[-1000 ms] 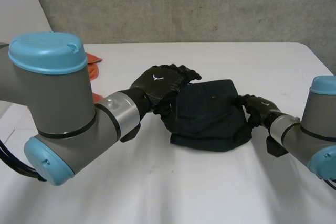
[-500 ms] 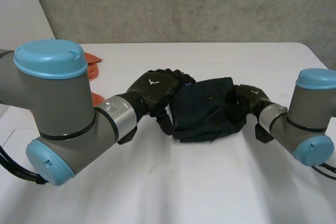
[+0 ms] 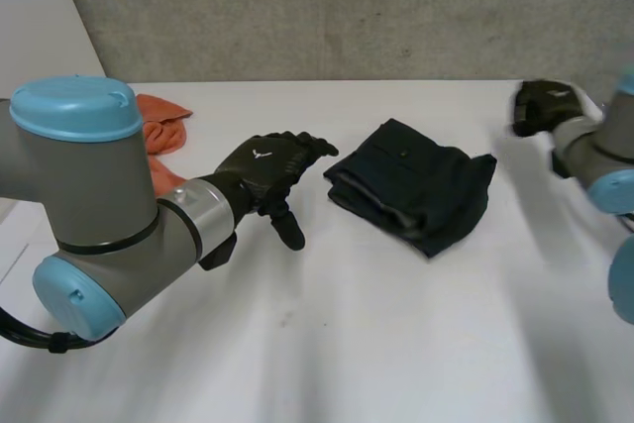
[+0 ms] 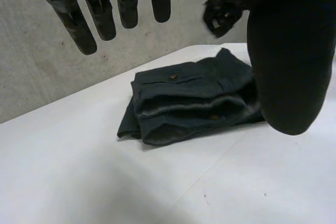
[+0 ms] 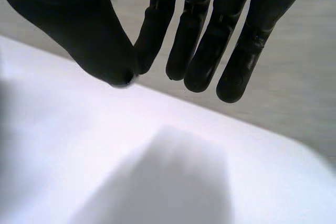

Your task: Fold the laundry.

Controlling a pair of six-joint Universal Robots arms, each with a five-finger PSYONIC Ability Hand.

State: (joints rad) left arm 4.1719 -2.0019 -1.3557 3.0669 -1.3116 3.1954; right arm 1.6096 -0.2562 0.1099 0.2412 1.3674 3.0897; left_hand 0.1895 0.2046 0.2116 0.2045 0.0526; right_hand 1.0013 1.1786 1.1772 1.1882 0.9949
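A folded dark garment [image 3: 411, 185] lies on the white surface [image 3: 347, 344], just right of its middle, with neither robot hand touching it. The left robot hand [image 3: 265, 167] is a little apart at the garment's 9 o'clock, fingers relaxed and spread, grasping nothing. The right robot hand [image 3: 541, 106] is well apart at the garment's 2 o'clock, near the surface's far edge, its fingers curled and empty. An orange cloth [image 3: 163, 124] sits at the garment's 10 o'clock, beyond the left arm [image 3: 89, 205].
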